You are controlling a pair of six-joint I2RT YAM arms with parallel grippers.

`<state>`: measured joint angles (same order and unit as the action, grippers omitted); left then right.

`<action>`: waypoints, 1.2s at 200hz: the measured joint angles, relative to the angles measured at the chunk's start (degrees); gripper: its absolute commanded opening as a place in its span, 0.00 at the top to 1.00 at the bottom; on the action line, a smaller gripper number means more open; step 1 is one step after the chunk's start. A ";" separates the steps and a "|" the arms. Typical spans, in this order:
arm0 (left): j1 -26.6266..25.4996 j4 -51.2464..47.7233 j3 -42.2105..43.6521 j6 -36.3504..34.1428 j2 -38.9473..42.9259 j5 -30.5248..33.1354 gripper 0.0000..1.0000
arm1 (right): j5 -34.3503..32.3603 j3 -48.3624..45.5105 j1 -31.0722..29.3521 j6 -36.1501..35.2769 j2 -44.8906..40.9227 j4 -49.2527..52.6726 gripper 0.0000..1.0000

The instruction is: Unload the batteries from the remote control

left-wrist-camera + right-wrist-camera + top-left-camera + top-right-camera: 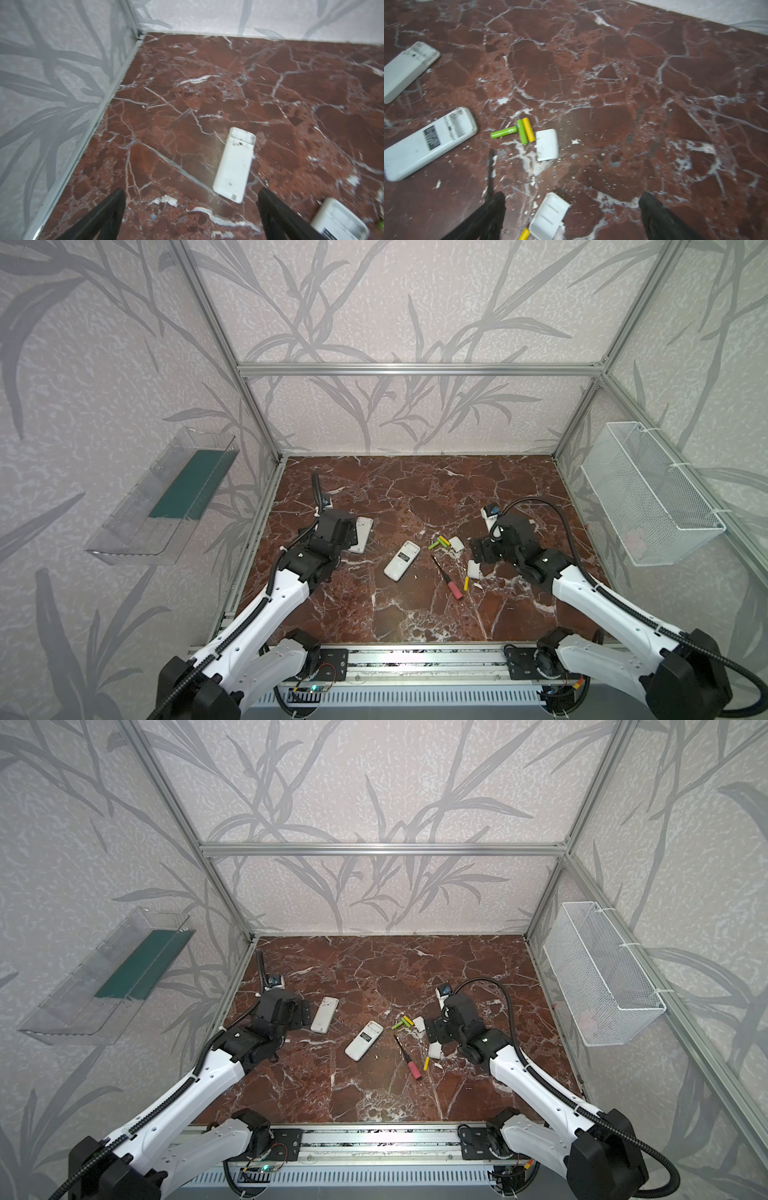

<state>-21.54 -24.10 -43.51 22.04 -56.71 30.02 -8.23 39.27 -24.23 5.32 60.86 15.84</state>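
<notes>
Two white remote controls lie back-up on the marble: one mid-table [401, 561] [429, 141] with its battery bay open and empty, one further left [324, 1014] [233, 164]. Three loose batteries [440, 543] [521, 132], two green and one yellow, lie beside a white cover [547, 144]. A single yellow battery [466, 583] [524, 234] lies by a second cover [549, 216]. My left gripper [191, 191] hovers open and empty just short of the left remote. Above the second cover my right gripper [574, 195] stands open, holding nothing.
A screwdriver [446, 578] with a pink-red handle lies between the middle remote and the single yellow battery. A white wire basket [648, 493] hangs on the right wall and a clear tray [162, 497] on the left wall. White crumbs dot the marble.
</notes>
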 measured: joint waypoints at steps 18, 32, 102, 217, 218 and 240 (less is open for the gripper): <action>4.61 3.91 3.02 -1.18 -0.07 1.95 0.01 | 1.55 -0.96 7.04 -2.32 -0.07 -2.05 0.01; 7.80 8.35 6.32 -2.95 -0.42 3.08 0.01 | 2.43 -2.89 11.26 -3.91 0.31 -4.98 0.01; 12.81 34.03 18.38 -15.37 -7.50 0.28 0.00 | 8.87 -10.84 18.49 -8.61 11.52 -25.11 0.01; 17.20 65.26 26.05 -21.05 -19.80 -15.43 0.00 | 16.06 -16.68 20.98 -9.62 22.80 -58.97 0.01; 17.20 65.26 26.01 -21.05 -19.91 -15.50 0.00 | 16.06 -16.70 21.00 -9.62 22.99 -59.32 0.01; 17.33 66.07 24.04 -21.75 -22.43 -17.97 0.01 | 16.31 -18.36 21.35 -9.40 29.20 -66.62 0.01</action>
<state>-4.21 41.98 -19.46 0.30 -79.13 12.05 8.08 20.91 -2.87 -4.08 90.06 -50.78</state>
